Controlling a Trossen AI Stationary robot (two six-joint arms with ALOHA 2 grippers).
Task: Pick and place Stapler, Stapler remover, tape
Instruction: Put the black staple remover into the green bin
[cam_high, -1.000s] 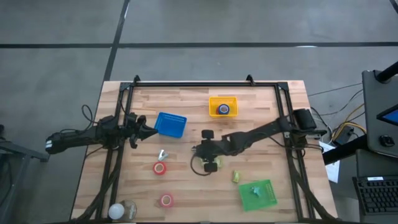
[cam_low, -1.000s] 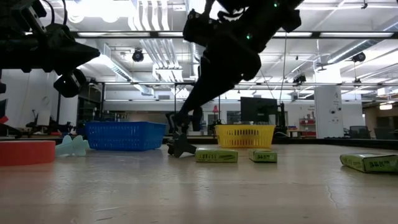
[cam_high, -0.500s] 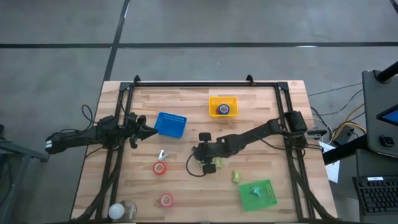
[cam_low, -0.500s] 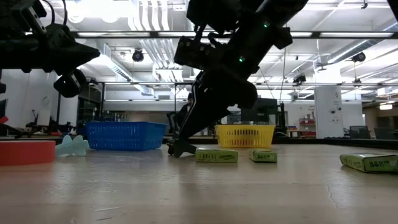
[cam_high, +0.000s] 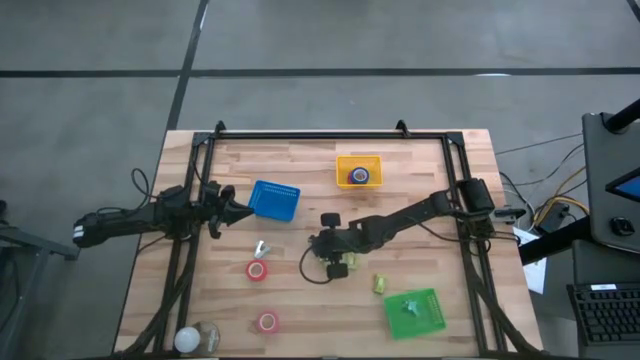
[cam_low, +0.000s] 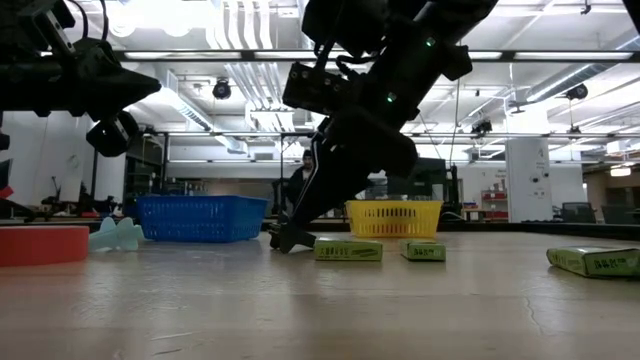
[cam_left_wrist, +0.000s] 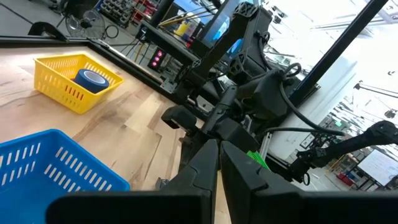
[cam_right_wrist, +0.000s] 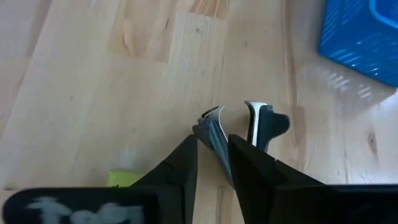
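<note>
My right gripper (cam_high: 322, 246) is at the table's middle, closing on a black stapler remover (cam_right_wrist: 261, 121) with silvery claws that lies on the wood (cam_low: 288, 240). A second, pale stapler remover (cam_high: 262, 248) lies to its left. Two red tape rolls (cam_high: 257, 270) (cam_high: 266, 321) lie flat on the table. A blue tape roll (cam_high: 359, 176) sits in the yellow basket (cam_high: 343, 163). A green object (cam_high: 405, 306) lies in the green basket (cam_high: 432, 318). My left gripper (cam_high: 238, 208) waits in the air, shut, beside the blue basket (cam_high: 274, 200). My right gripper has one grey claw arm (cam_right_wrist: 213, 132) of the black stapler remover between its two fingers (cam_right_wrist: 183, 158), not yet pinched. It comes slanting down from the table's right side. The remover's other arm sticks out beside the fingers, and its underside rests on the table.
Two small yellow-green boxes (cam_high: 340, 268) (cam_high: 380, 284) lie just near of the right gripper. A clear jar and a white ball (cam_high: 196, 338) sit at the near left corner. A black frame (cam_high: 320, 133) runs around the table's edges.
My right arm has sunk lower over the black stapler remover. The remover has stayed on the table in the same spot.
</note>
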